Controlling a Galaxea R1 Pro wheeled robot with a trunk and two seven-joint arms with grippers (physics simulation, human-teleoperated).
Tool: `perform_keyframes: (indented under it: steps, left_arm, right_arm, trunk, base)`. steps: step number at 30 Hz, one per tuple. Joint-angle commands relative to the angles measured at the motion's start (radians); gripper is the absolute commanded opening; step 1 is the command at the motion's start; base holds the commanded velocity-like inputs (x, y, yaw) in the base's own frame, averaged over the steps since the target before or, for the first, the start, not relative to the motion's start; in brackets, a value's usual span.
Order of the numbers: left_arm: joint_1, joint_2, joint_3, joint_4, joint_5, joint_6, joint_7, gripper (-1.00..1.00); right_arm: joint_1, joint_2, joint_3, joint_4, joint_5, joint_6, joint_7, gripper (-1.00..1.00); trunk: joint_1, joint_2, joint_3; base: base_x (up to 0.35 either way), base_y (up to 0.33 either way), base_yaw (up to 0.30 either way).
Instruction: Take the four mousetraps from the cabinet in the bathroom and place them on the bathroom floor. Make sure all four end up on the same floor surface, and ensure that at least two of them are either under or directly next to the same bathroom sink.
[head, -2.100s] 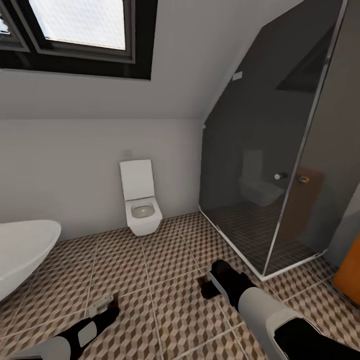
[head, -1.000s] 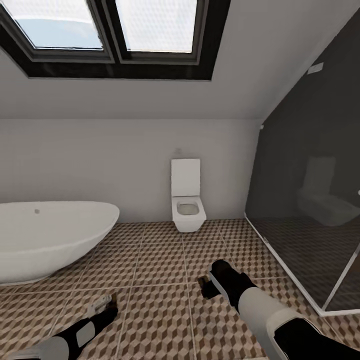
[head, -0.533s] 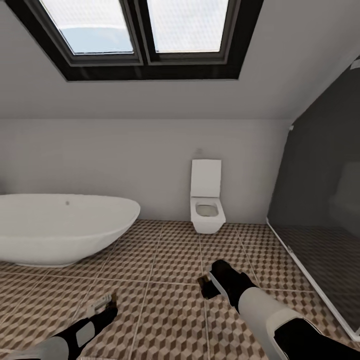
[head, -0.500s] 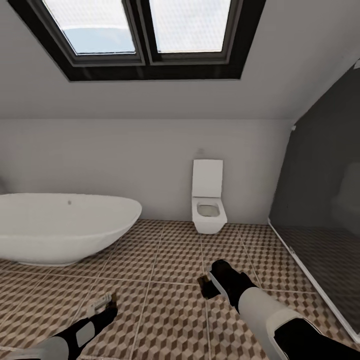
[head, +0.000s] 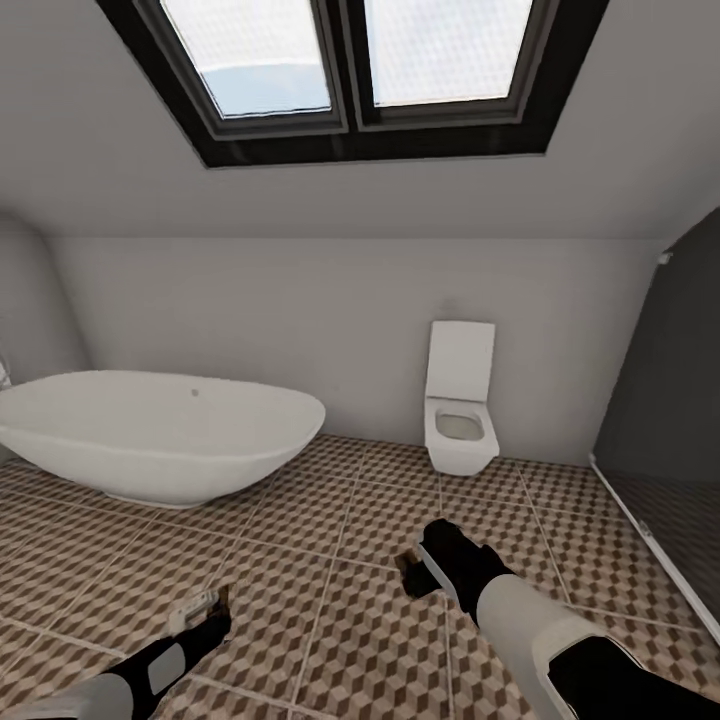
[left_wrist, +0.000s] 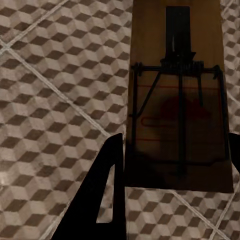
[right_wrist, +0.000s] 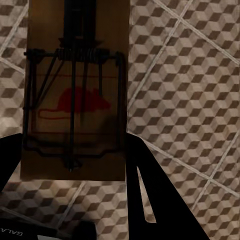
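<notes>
Head view swung left since earlier, bathtub (head: 165, 435) fuller, each claw (head: 205, 607) (head: 418, 572) still clamped on a mousetrap (left_wrist: 180, 100) (right_wrist: 75, 95).

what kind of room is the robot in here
A bathroom, apparently under a sloped attic ceiling. A freestanding oval bathtub sits beside a wall-hung toilet, a dark glass shower enclosure stands at the right, and a skylight is set in the slanted ceiling.
</notes>
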Motion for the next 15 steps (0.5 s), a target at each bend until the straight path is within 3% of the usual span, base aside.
perform_keyframes:
  steps: [1, 6, 11, 12, 15]
  left_arm:
    - [-0.001, 0.004, 0.002, 0.001, 0.004, 0.000, -0.003, -1.00]
    - [0.000, 0.051, 0.002, 0.004, 0.051, -0.005, -0.003, -1.00]
    - [0.000, 0.119, 0.001, 0.006, 0.171, -0.010, -0.002, -1.00]
    - [0.000, 0.145, 0.000, 0.006, 0.241, -0.013, 0.001, -1.00]
    - [0.000, 0.151, 0.000, 0.007, 0.257, -0.013, 0.002, -1.00]
  right_arm:
    - [-0.001, -0.001, 0.004, -0.001, -0.002, 0.005, 0.000, -1.00]
    - [-0.001, -0.001, 0.004, -0.001, -0.003, 0.005, 0.003, -1.00]
    - [-0.001, -0.001, 0.004, -0.001, -0.004, 0.005, 0.004, -1.00]
    - [-0.001, -0.001, 0.004, -0.001, -0.004, 0.005, 0.003, -1.00]
    - [-0.001, -0.001, 0.004, -0.001, -0.004, 0.005, 0.004, -1.00]
  trunk:
    - [0.000, -0.001, -0.001]
    - [0.000, -0.001, -0.001]
    - [0.000, -0.001, -0.001]
    - [0.000, -0.001, -0.001]
    - [0.000, -0.001, -0.001]
  base:
    - [0.000, 0.000, 0.292]
    - [0.000, 0.000, 0.292]
    - [0.000, 0.000, 0.292]
    - [0.000, 0.000, 0.291]
    - [0.000, 0.000, 0.291]
